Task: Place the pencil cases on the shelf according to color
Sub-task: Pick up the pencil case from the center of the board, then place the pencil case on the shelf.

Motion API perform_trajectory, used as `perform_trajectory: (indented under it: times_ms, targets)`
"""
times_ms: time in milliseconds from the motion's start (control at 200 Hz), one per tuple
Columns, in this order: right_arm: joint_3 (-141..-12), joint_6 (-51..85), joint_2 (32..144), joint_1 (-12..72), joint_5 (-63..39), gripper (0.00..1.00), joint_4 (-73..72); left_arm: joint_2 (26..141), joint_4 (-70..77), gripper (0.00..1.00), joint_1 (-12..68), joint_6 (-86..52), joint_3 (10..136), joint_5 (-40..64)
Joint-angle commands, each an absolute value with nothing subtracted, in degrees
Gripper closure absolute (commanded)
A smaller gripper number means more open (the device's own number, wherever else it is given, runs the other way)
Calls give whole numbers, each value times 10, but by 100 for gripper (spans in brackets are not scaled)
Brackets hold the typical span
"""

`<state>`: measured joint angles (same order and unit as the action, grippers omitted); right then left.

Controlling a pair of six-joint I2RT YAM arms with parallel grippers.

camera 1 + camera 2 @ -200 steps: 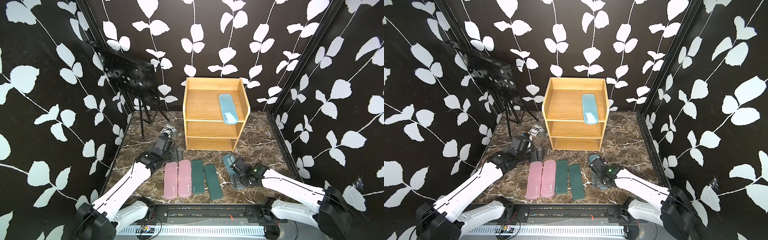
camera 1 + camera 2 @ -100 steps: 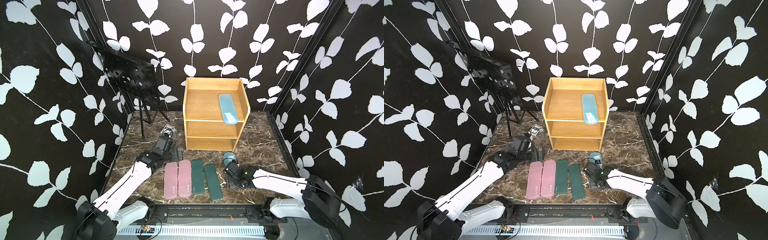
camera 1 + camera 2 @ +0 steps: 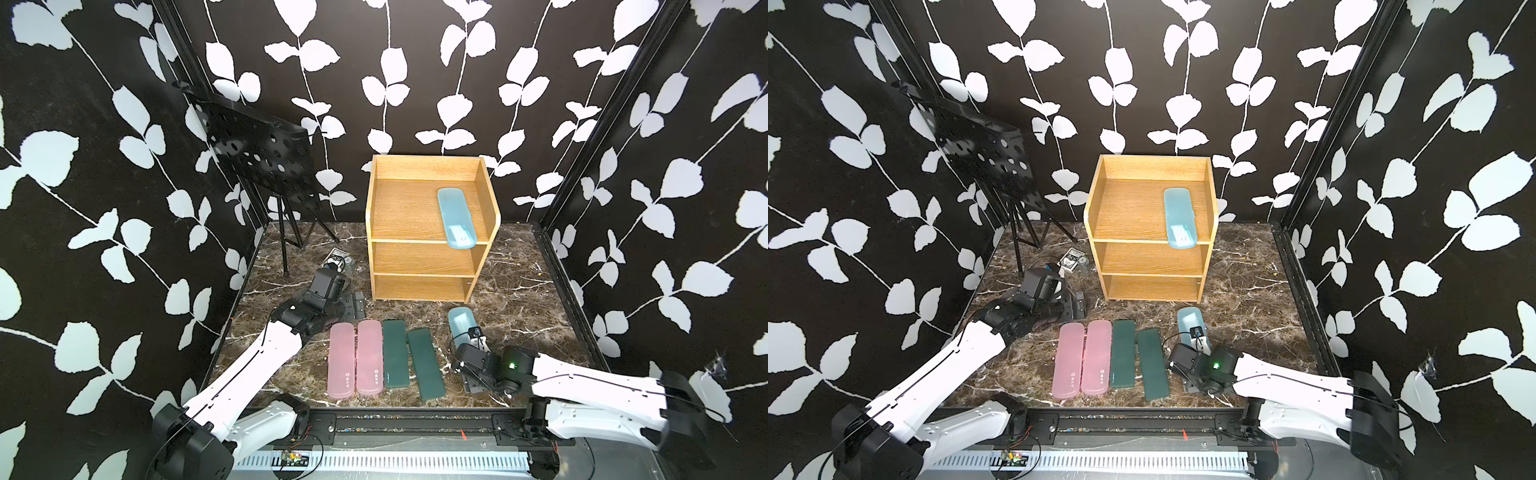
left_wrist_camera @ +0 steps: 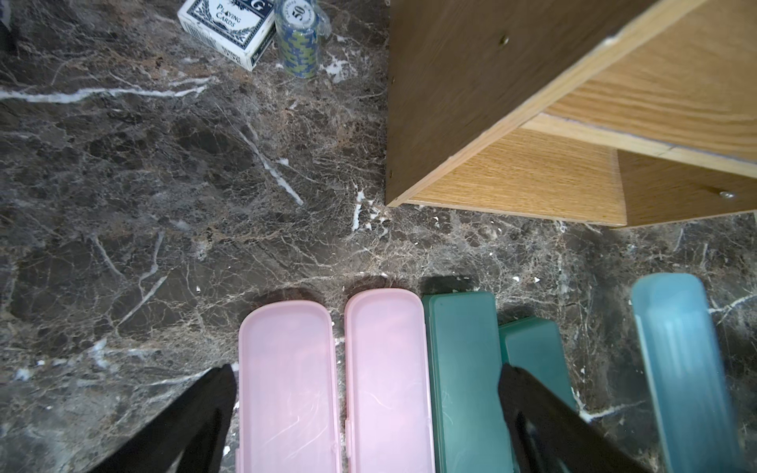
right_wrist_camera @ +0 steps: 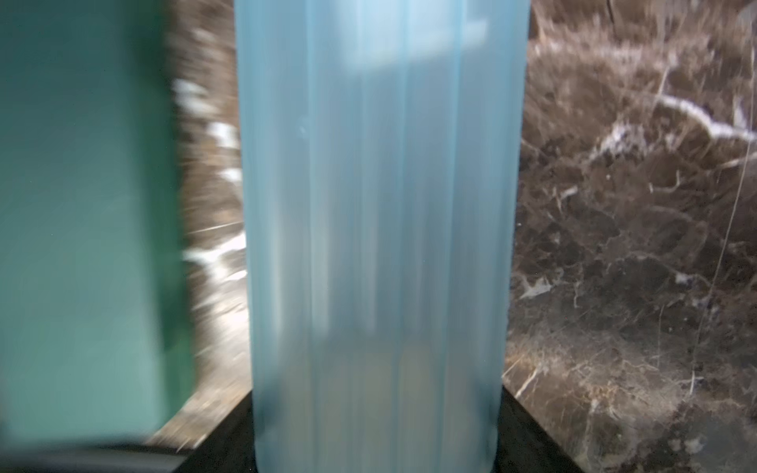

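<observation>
Item: loose blue case (image 3: 461,323), on table (image 3: 519,291) before shelf (image 3: 399,208); a second ago right gripper (image 5: 376,389) stood wide, now jaws pinch its long sides; wrist view blurred, so we judge lift beginning. Shelved blue case (image 3: 455,218) on top tier; destination there. Pink cases (image 3: 340,359), green cases (image 3: 395,353) unmoved; left gripper (image 4: 364,368) wide, empty.

The right arm (image 3: 582,378) hides the near half of the unshelved blue case (image 3: 460,321); in the right wrist view it and a green case (image 5: 82,225) are blurred.
</observation>
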<state>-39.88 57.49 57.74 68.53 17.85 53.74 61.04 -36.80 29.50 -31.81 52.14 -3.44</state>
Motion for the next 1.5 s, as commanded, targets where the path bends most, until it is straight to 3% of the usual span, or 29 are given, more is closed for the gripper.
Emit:
perform_trajectory:
  times_ms: [0, 295, 520, 855, 1140, 1295, 1495]
  targets:
    - [-468, 582, 547, 732, 206, 57, 572, 601, -386, 1, 297, -303, 554, -34]
    - [-631, 483, 571, 762, 234, 61, 553, 617, -395, 1, 297, -275, 605, -51]
    - [-722, 406, 574, 759, 297, 58, 523, 645, -397, 1, 296, -259, 640, -55]
    - [-874, 338, 595, 663, 334, 58, 537, 654, -380, 1, 296, -256, 634, -55]
    - [-1045, 300, 753, 512, 234, 58, 524, 658, -383, 1, 296, -248, 623, -64]
    - [-1137, 293, 868, 476, 175, 57, 523, 646, -389, 1, 296, -251, 608, -67]
    - [-1237, 308, 982, 452, 179, 58, 556, 614, -390, 1, 296, -260, 573, -68]
